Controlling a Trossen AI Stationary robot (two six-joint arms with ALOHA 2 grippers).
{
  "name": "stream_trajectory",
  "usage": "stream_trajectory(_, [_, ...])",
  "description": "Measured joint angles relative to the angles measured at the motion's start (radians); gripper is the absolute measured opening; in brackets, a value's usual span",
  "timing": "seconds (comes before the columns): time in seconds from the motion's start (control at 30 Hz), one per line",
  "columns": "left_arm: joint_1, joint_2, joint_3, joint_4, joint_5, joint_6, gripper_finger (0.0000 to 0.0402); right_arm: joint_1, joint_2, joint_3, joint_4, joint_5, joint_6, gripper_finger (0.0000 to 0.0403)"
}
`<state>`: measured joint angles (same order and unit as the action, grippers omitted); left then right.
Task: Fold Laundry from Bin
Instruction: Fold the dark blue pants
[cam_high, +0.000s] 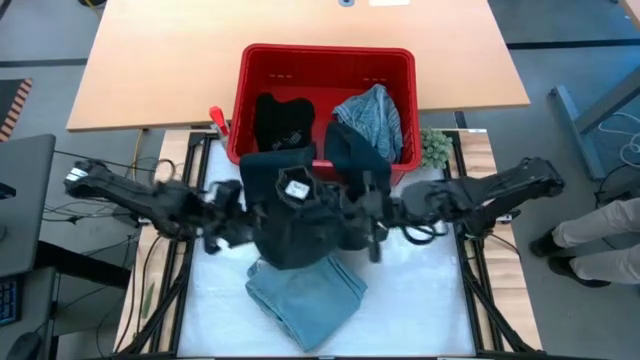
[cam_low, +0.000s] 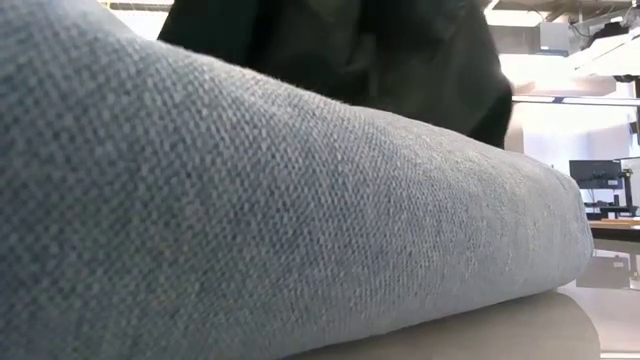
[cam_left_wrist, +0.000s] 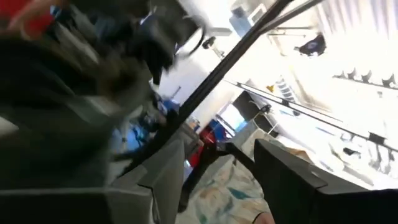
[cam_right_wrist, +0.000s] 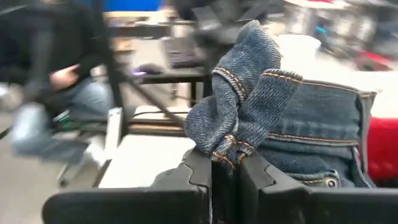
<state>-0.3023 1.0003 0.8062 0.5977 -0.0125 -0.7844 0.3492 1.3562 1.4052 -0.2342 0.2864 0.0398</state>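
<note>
The red bin (cam_high: 325, 60) stands at the table's far side with a black garment (cam_high: 280, 120) and a blue-white striped one (cam_high: 375, 115) inside. A dark denim garment (cam_high: 300, 215) is bunched up between my two grippers, above a folded light blue-grey garment (cam_high: 305, 290) that lies flat on the table and fills the low view (cam_low: 250, 220). My right gripper (cam_high: 372, 215) is shut on the denim's right side. My left gripper (cam_high: 232, 215) is at its left side, and its fingers (cam_left_wrist: 168, 168) stand apart with nothing between them. My right gripper pinches a bunched, stitched edge of the denim garment (cam_right_wrist: 233, 146) between its two fingers, several layers thick. The fingers come roughly level from the table's right side. The cloth stands up out of the fingertips and the rest hangs toward the left. Whether my left gripper touches the denim cannot be told.
A small green fuzzy lump (cam_high: 435, 148) lies beside the bin's right near corner. A person's legs (cam_high: 600, 235) show past the table's right edge. Bare white table surface (cam_high: 420, 290) lies to the right of the folded garment.
</note>
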Motion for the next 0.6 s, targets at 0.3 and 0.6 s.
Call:
stream_trajectory(0.3, [-0.066, -0.128, 0.001, -0.212, -0.224, 0.342, 0.0183, 0.151, -0.061, 0.0, 0.118, -0.019, -0.195, 0.0056])
stream_trajectory(0.6, [-0.07, 0.023, -0.002, -0.22, -0.205, 0.616, 0.0199, 0.16, -0.069, 0.0, 0.225, 0.008, -0.198, 0.0056])
